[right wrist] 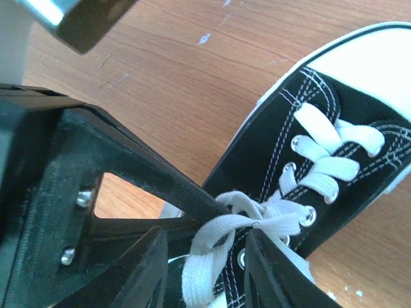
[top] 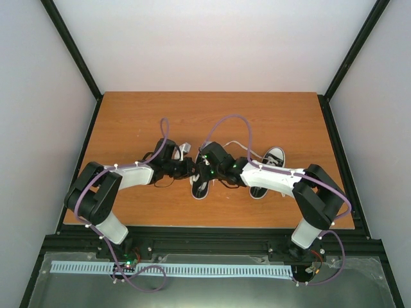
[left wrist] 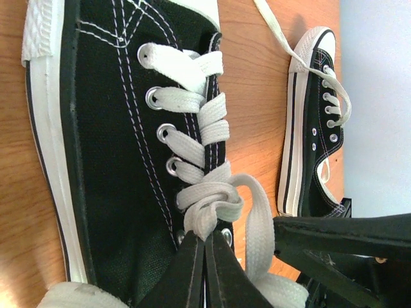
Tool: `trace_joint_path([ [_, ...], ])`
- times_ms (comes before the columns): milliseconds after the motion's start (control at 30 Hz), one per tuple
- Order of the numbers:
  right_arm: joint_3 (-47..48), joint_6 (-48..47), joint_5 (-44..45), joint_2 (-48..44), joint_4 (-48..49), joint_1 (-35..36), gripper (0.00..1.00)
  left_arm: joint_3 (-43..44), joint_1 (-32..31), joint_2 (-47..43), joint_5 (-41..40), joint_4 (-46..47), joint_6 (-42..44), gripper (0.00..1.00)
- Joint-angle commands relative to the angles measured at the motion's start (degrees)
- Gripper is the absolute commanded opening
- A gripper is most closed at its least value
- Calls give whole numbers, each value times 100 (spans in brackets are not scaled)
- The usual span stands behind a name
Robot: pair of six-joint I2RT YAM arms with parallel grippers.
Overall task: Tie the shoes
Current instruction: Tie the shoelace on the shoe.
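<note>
Two black sneakers with white toe caps lie on the wooden table. The near shoe (top: 200, 187) fills the left wrist view (left wrist: 109, 160) and shows in the right wrist view (right wrist: 334, 128). Its white laces (left wrist: 209, 202) are crossed into a first knot over the top eyelets. My left gripper (left wrist: 205, 239) is shut on a lace strand right at that knot. My right gripper (right wrist: 205, 260) is open, its fingers either side of a lace strand (right wrist: 218, 237) by the same knot. In the top view both grippers, left (top: 186, 169) and right (top: 205, 168), meet over this shoe. The second shoe (top: 268, 168) lies to the right, with loose laces (left wrist: 337, 106).
The right arm's white link (top: 279, 179) lies across the second shoe. Black frame rails (top: 83, 160) border the table on both sides and at the near edge. A loose lace end (left wrist: 273, 25) trails on the wood between the shoes.
</note>
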Motion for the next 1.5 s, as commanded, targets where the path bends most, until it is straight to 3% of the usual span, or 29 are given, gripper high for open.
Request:
trace_joint_path([
  [0,-78,-43,168,-76,-112,52,31,66,-9,-156,52,133,-30,1],
  [167,-130,15,170,-114,-45,52,8,91,-1,-167,-7,114,-10,1],
  [233,-111,100,333,-170,-83,40,3,85,42,-195,-100,104,4,1],
  [500,-73,262,191,-234,-21,-301,3,114,406,-123,-53,147,3,1],
  [1467,-501,682,-619,-76,543,-1340,3,286,781,482,-375,164,-118,1],
])
